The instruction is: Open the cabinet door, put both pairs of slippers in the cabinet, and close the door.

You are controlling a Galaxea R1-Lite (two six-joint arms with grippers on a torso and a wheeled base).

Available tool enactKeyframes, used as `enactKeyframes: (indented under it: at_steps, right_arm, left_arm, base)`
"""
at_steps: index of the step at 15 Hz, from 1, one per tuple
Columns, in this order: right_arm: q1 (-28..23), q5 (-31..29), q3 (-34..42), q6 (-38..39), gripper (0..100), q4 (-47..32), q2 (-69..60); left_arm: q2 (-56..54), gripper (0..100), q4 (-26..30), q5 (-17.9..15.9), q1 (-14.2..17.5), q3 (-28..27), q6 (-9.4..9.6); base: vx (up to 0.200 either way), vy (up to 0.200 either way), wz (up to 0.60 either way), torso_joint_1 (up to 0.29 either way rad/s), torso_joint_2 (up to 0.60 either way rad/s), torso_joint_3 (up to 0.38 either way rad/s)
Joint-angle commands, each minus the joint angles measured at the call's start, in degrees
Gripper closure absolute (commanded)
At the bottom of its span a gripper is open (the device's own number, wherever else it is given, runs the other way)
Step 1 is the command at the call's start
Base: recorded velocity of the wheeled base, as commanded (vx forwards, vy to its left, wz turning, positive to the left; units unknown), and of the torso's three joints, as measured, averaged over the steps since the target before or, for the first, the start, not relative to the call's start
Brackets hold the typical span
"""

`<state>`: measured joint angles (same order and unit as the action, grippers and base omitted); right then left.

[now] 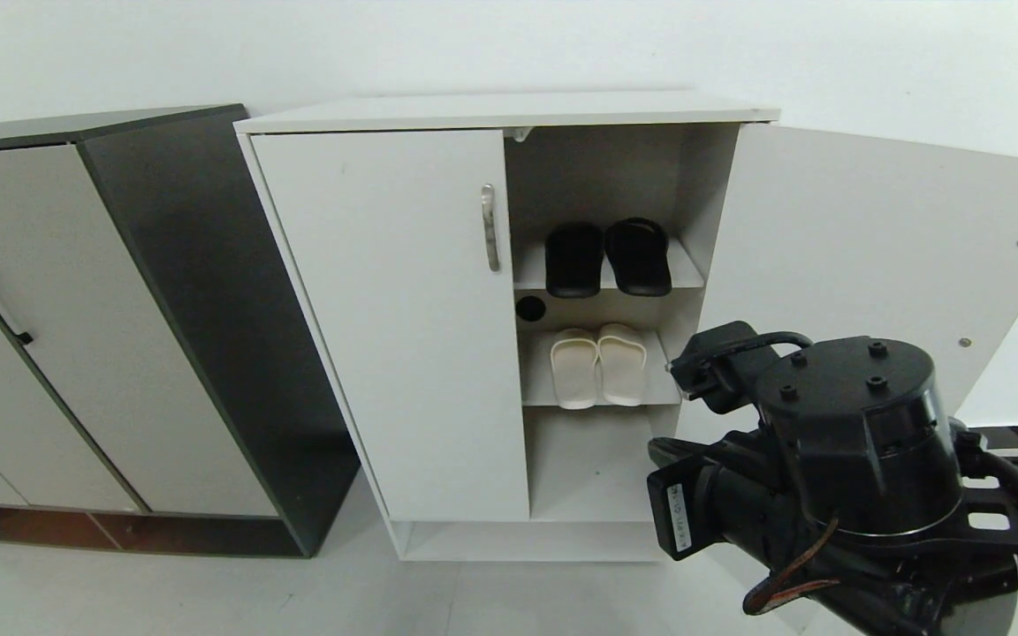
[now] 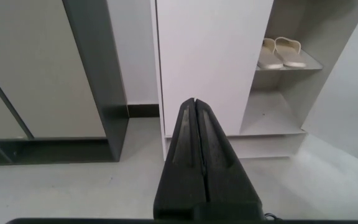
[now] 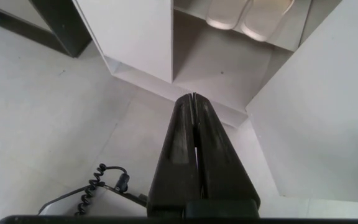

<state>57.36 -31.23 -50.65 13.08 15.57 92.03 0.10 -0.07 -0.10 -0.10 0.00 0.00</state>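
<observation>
Our right arm [image 1: 836,459] looms in the foreground, sitting just in front of the white cabinet [image 1: 509,110] and beside its open right door [image 1: 871,265]. Our right fingers [image 3: 180,130] are pressed together with nothing between them. Our left fingers [image 2: 185,137] are likewise closed and empty, pointing toward the cabinet's base.

Both pairs sit inside: the black slippers [image 1: 608,256] on the upper shelf, the white slippers [image 1: 599,365] on the shelf below. By our reading, only the closing of the door remains.

We judge the swing itself to be the main risk. The right arm sits between the door's inner face and the opening, so a door pushed shut could strike it. The white pair lies close to its shelf's front edge; if it overhangs, the door could catch it. Closed fingers pressing a flat panel may also slide off.

What we cannot see:
- The door's outer face, and any handle on it, is turned away from us.
- The arm covers the cabinet's lower right corner and the door's bottom edge.
- The shut left door [image 1: 385,309] hides that half of the interior.
- Whether the white slippers overhang their shelf, we cannot tell.
</observation>
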Motion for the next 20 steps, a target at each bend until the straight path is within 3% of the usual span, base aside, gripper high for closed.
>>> enactKeyframes:
  at_steps: [1,7,20]
  right_arm:
    - [0.04,0.03,0.20,0.02,100,-0.01,0.17]
    - [0.04,0.03,0.29,-0.07,100,-0.01,0.17]
    - [-0.40,0.21,0.29,-0.07,100,-0.10,0.17]
  left_arm:
    - [0.08,100,-0.01,0.01,0.01,0.00,0.00]
    - [-0.01,100,-0.01,0.01,0.10,0.00,0.00]
    - [0.08,100,-0.01,0.01,0.01,0.00,0.00]
  base:
    - [0.000,0.000,0.00,0.000,0.00,0.000]
    - [0.000,0.000,0.00,0.012,-0.12,-0.168]
    - [0.000,0.000,0.00,0.117,-0.48,-0.343]
